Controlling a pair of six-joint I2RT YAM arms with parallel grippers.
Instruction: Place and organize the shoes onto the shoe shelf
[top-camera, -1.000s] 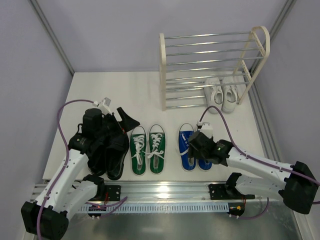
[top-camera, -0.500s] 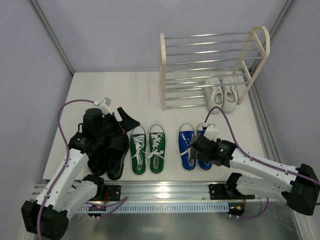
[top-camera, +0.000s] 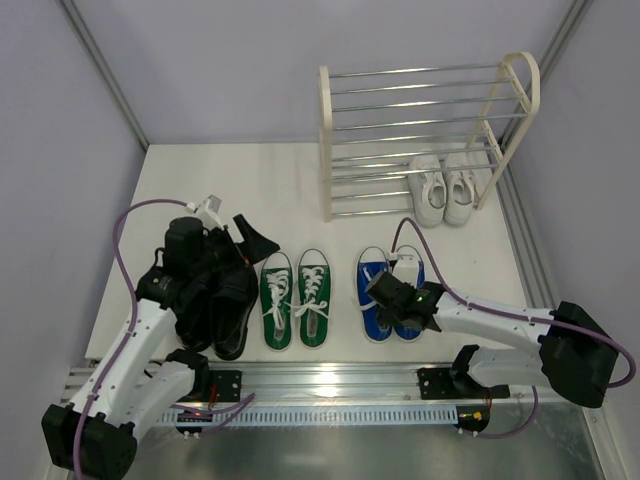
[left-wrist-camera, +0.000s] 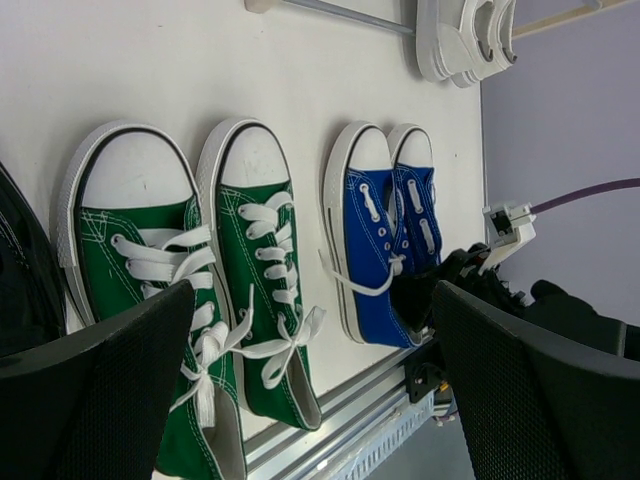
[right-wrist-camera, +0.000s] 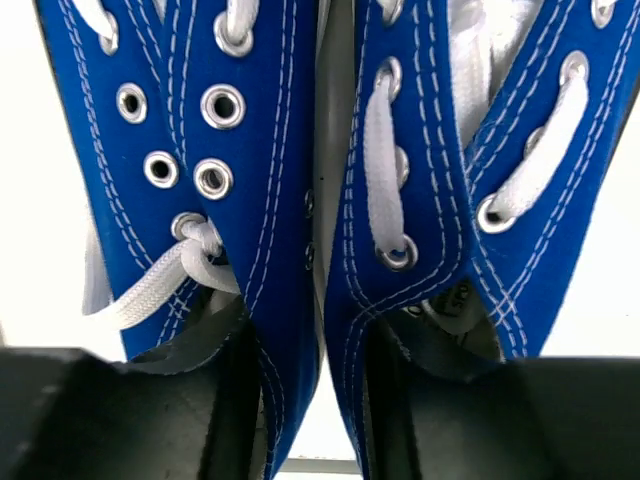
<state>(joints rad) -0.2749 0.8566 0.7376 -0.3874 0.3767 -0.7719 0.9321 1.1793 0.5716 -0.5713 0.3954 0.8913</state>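
While blue sneakers sit paired on table, short of shoe shelf, right gripper straddles their adjoining inner collars, jaws part-open and unclamped, apparently to lift both together; left gripper gapes empty.

The shoe shelf stands at the far right of the table. A pair of low sneakers sits at the right end of its lower tier, heels toward the arms. Near the front edge three pairs lie in a row, toes toward the far side: leather shoes on the left, the middle sneakers just beside them, and the right-hand sneakers a little apart, in front of the shelf.
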